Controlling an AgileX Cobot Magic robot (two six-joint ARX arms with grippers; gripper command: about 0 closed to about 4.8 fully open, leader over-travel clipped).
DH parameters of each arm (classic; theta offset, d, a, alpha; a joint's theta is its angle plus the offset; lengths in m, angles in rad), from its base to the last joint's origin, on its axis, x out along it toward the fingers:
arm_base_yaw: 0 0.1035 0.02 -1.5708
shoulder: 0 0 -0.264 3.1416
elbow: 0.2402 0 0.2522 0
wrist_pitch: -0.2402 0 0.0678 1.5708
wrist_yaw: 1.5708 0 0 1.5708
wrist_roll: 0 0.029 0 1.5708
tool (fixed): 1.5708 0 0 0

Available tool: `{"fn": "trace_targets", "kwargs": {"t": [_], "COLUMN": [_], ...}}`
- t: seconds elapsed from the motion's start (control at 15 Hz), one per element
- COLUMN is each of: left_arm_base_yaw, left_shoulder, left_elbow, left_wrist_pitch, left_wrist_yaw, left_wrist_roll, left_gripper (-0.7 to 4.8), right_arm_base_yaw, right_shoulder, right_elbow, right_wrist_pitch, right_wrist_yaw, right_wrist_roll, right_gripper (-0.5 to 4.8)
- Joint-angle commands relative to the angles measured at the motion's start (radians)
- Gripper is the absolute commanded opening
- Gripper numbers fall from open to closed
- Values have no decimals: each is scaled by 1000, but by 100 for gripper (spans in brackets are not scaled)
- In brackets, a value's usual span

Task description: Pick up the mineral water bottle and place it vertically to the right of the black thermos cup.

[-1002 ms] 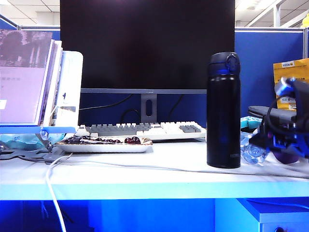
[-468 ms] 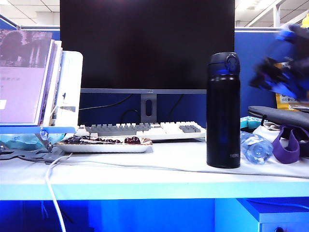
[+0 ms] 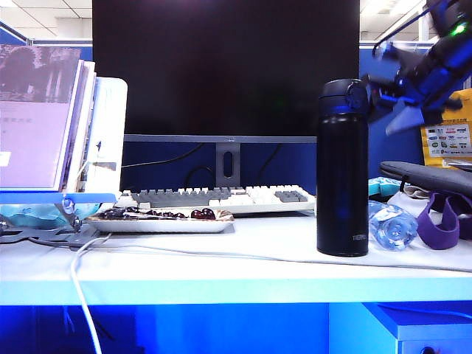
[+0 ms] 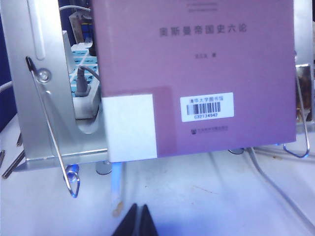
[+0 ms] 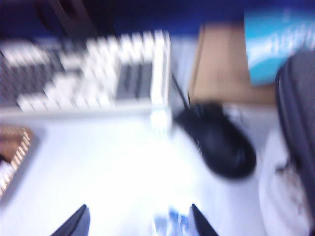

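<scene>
At the far left of the table [image 3: 221, 276] we see a book [image 3: 33, 114] propped on a metal stand [image 3: 103, 133], and the left gripper [image 4: 139, 221] sits low just in front of it, its two dark fingertips pressed together with no gap between them and nothing held. The book cover fills most of the left wrist view, so there is little room ahead of that gripper. A white cable [image 3: 81, 284] trails over the front edge of the table. Next comes a tray [image 3: 158, 220], then the keyboard [image 3: 221, 198] under the dark monitor [image 3: 225, 66]. A broad bare strip of table runs along the front edge between the cable and the black thermos cup [image 3: 342, 168], which stands upright near that edge. Just to its right the mineral water bottle [image 3: 391, 226] lies on its side on the table, close to the cup's base, with a purple strap [image 3: 442, 225] beside it. The right gripper [image 3: 402, 99] hangs high in the air above the bottle, level with the cup's lid. In the blurred right wrist view its jaws stand spread and empty, with the bottle [image 5: 171, 221] showing between them far below and a black mouse [image 5: 219, 142] beyond.
</scene>
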Motion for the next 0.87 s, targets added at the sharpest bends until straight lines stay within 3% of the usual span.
{"fn": "trace_targets", "kwargs": {"t": [0.07,0.67,0.87], "left_arm_base_yaw": [1,1,1], "left_shoulder": [-3,-3,-3], "left_elbow": [-1,-1,-1], "left_wrist_pitch": [-11,-11,-11], "left_wrist_yaw": [3,3,3], "left_wrist_roll": [0,0,0], "left_gripper": [-3,-3,-3], "right_arm_base_yaw": [0,8,15], "right_shoulder": [52,215,249], "right_elbow": [97,108,111], "right_wrist_pitch": [-163,-191,-192], "right_wrist_yaw": [-1,-57,-35], "right_wrist_roll": [-6,2,3], "right_gripper": [270,280,368]}}
